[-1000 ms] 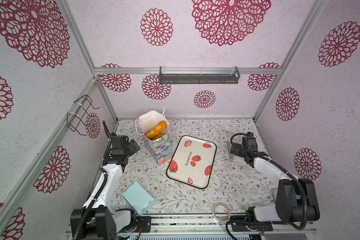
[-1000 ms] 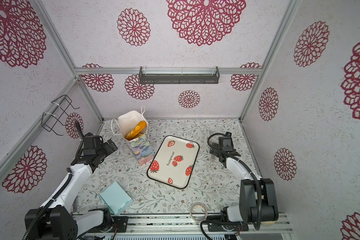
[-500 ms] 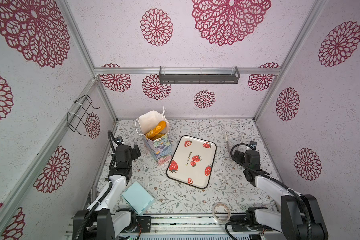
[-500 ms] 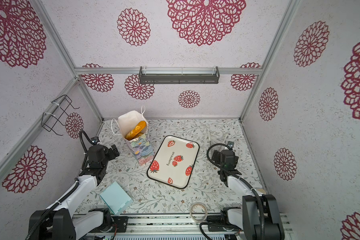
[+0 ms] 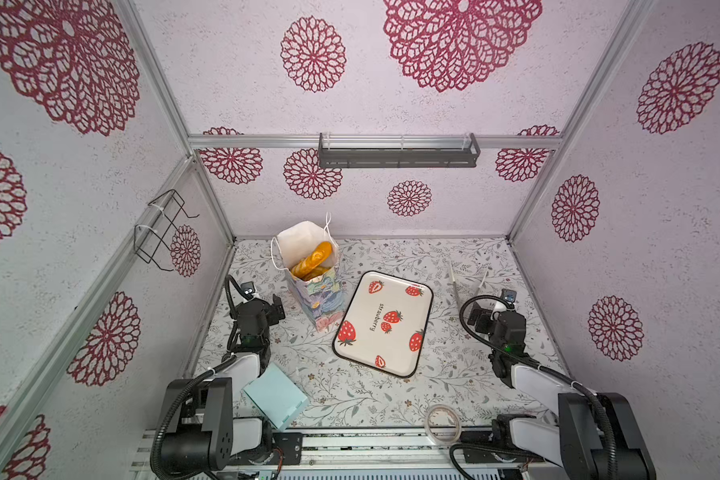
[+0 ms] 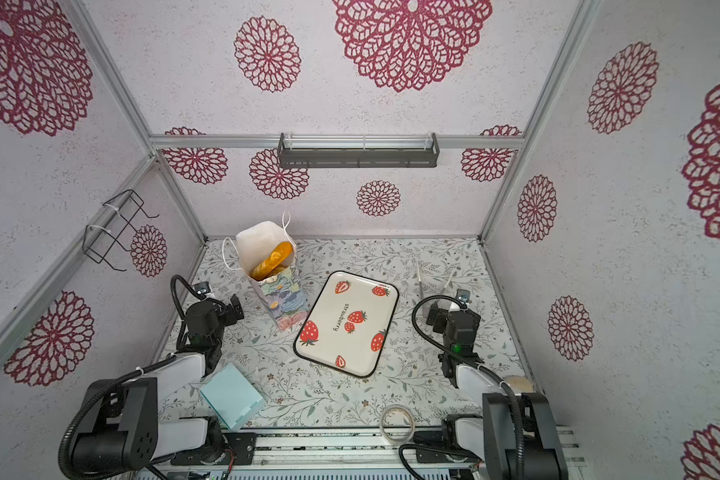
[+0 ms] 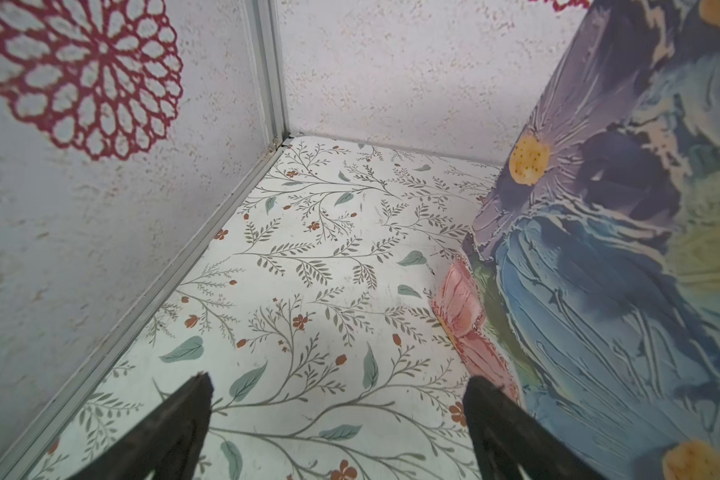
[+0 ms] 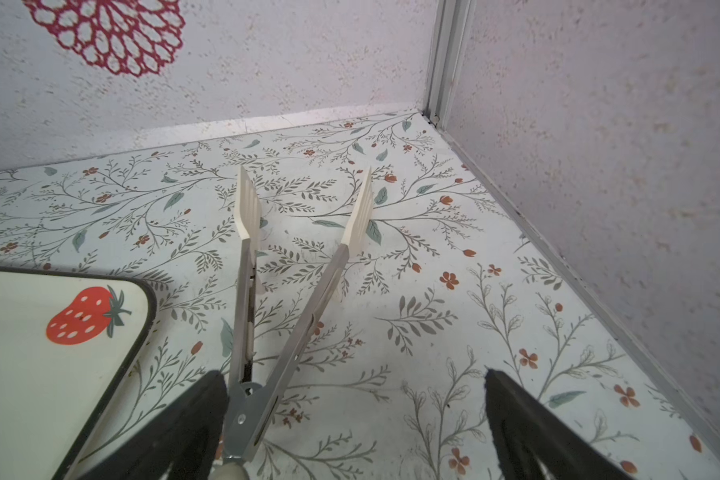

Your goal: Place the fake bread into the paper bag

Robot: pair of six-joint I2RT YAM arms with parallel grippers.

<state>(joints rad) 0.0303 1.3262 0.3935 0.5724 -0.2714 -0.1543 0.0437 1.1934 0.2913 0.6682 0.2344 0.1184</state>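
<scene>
bread loaf [image 5: 314, 258] standing inside upright paper bag [image 5: 321, 299] at back left, tray [image 5: 408, 307] just beside bag, left gripper [image 7: 338, 380] jaws apart near bag, right gripper [image 8: 356, 374] jaws apart beside tongs [image 8: 248, 212], both empty

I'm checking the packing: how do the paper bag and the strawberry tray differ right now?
The paper bag stands upright; the tray lies flat. The bag holds bread; the tray holds nothing. The bag shows painted flowers; the tray shows strawberries. Both rest on the floral table.
</scene>
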